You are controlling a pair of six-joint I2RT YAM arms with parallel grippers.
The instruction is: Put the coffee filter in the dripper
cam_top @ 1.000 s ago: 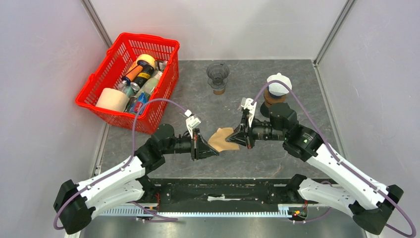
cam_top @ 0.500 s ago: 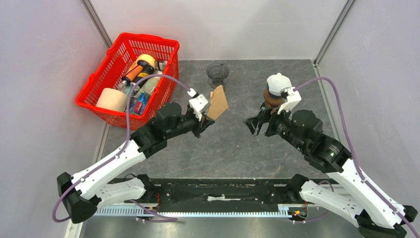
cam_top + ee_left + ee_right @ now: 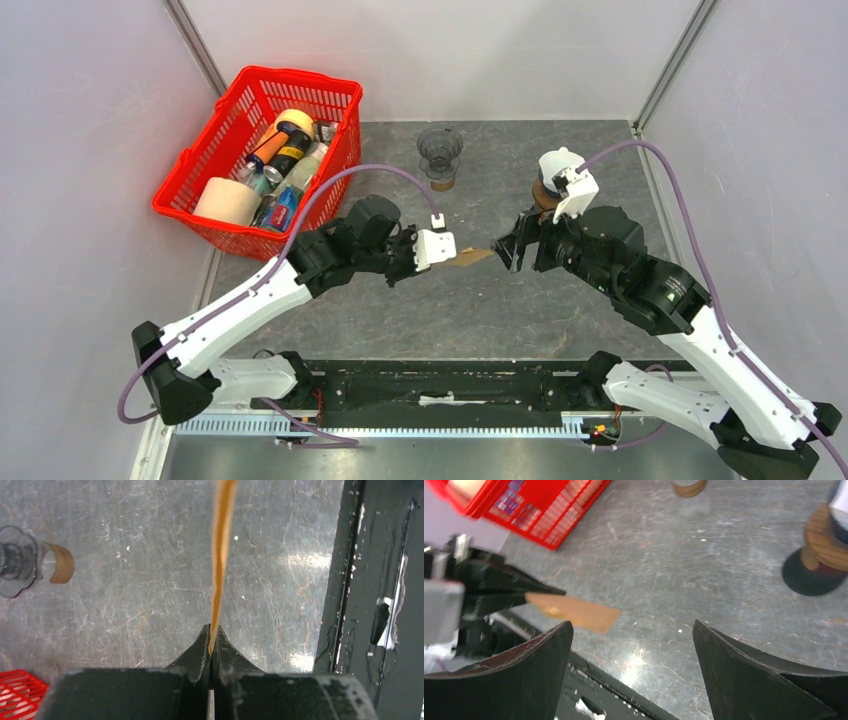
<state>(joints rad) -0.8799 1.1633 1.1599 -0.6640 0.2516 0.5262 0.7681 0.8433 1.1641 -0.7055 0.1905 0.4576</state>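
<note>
The coffee filter (image 3: 472,257) is thin brown paper, flat and smooth. The left fingers (image 3: 207,647) are black and pointed, and they are clenched tight on one end of it. The paper is up in the air over the middle of the bench (image 3: 420,310). It is not in the dripper (image 3: 440,150). The dripper is a clear cone with a brown wooden ring. It stands near the back of the bench, well apart from the paper. The bench is grey and looks like scratched stone. The right fingers (image 3: 508,246) are spread wide and hold nothing. They face the free end of the paper, near it but not touching.

A second ago both sets of fingers pinched the paper, closer to the near edge of the bench. Then the right fingers let go. Half a second ago the left fingers held the paper up by the dripper, and now it is closer to the near edge.

There is one filter, one dripper, one red plastic basket (image 3: 300,78) with holes in its walls, and two sets of fingers
</note>
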